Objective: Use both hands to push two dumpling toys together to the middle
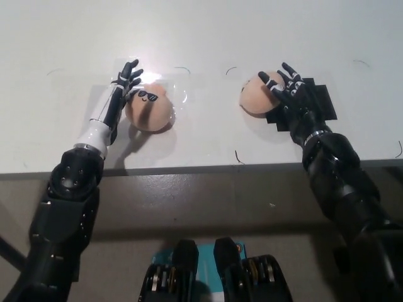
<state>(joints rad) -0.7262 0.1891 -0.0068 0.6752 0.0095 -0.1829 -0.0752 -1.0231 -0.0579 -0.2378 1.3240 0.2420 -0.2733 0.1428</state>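
Two peach dumpling toys lie on the white table (201, 38). The left dumpling (150, 109) wears a sunglasses face and rests on a clear plastic patch. My left hand (123, 88) presses flat against its left side, fingers spread. The right dumpling (257, 97) sits just left of a black tape patch (315, 107). My black right hand (284, 88) lies against its right side, fingers apart. A wide gap of table separates the two toys.
The table's front edge (201, 168) runs across the picture below the toys, with a grey lower surface (201, 201) under it. Small pen marks (238, 156) dot the white top.
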